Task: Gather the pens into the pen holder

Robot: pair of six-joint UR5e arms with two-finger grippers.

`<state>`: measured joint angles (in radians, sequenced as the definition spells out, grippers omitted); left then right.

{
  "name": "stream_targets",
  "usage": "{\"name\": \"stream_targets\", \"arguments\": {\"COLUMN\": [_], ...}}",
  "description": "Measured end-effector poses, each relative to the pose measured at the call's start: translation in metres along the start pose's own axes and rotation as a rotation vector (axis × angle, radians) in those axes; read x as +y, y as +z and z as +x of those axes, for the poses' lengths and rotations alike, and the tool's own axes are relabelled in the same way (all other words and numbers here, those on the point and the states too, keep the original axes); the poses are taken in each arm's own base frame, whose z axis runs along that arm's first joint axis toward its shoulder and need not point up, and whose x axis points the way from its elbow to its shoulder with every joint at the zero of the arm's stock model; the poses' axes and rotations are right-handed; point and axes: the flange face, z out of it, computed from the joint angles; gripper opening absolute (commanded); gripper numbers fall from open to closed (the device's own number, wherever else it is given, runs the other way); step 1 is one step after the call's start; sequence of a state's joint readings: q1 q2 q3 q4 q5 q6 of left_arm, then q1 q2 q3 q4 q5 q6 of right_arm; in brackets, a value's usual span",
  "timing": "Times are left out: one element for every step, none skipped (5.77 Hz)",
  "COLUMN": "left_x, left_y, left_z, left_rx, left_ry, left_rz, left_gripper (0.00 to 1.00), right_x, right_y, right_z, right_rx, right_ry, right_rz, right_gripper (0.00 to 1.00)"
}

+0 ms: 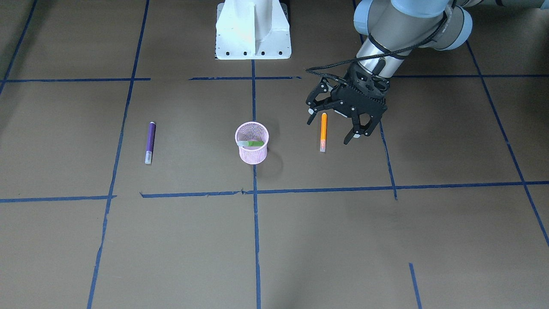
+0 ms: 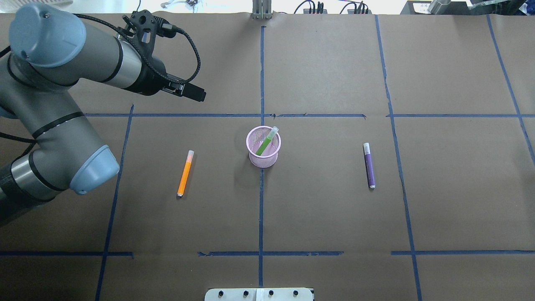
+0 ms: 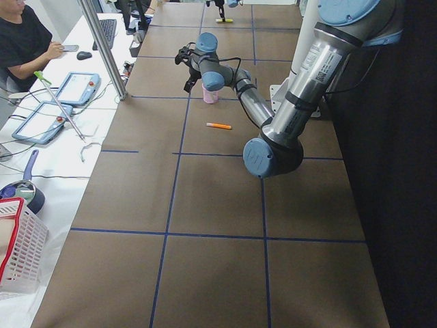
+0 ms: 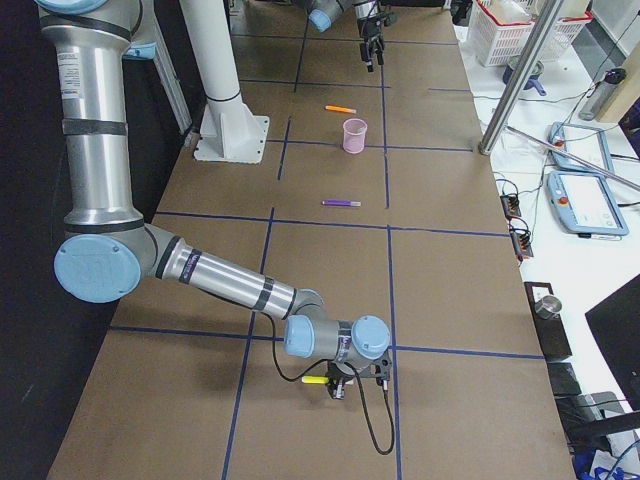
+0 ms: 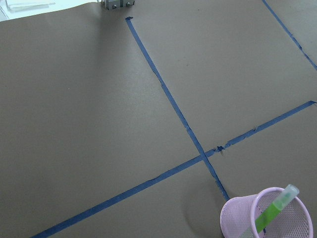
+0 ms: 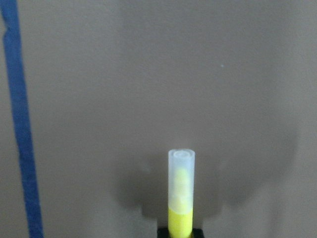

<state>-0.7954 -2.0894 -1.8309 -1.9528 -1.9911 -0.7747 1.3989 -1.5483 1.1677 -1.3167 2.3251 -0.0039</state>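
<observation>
well, green pen [image 2: 264,145] in pen holder [image 2: 263,161]

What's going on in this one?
The left gripper, open and empty, hangs above the brown paper-covered table near the slim orange pen, which lies flat. The green pen already leans inside the small pink wire-mesh cup. The purple pen lies on the table on the cup's other side. Far off at the table's end, the right gripper appears to hold a yellow pen with a pale cap.
</observation>
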Motion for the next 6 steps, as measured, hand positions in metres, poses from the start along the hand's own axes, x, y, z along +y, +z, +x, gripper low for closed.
{"name": "stream_targets", "arguments": {"left_x": [-0.001,-0.001,-0.001,-0.002,-0.002,-0.002], "left_y": [-0.001,-0.002,-0.003,-0.004,-0.004,-0.004], "left_z": [0.000,0.000,0.000,0.001,0.001,0.000], "left_rx": [0.000,0.000,0.001,0.003,0.002,0.001], "left_ry": [0.000,0.000,0.000,0.000,-0.001,0.000], "left_rz": [0.002,0.004,0.006,0.008,0.008,0.008], "left_gripper": [1.00,1.00,1.00,1.00,1.00,1.00], "right_x": [-0.008,-0.018,-0.024,-0.024,-0.023,-0.024], "right_y": [-0.022,-0.056,-0.094,-0.131,-0.165,-0.195], "right_z": [-0.021,-0.053,-0.089,-0.126,-0.172,-0.228], "right_rx": [-0.009,-0.012,-0.015,-0.017,-0.024,-0.048], "right_ry": [-0.050,-0.110,-0.179,-0.248,-0.307,-0.333], "right_rz": [0.046,0.112,0.188,0.263,0.327,0.384], "right_gripper": [0.00,0.00,0.00,0.00,0.00,0.00]}}
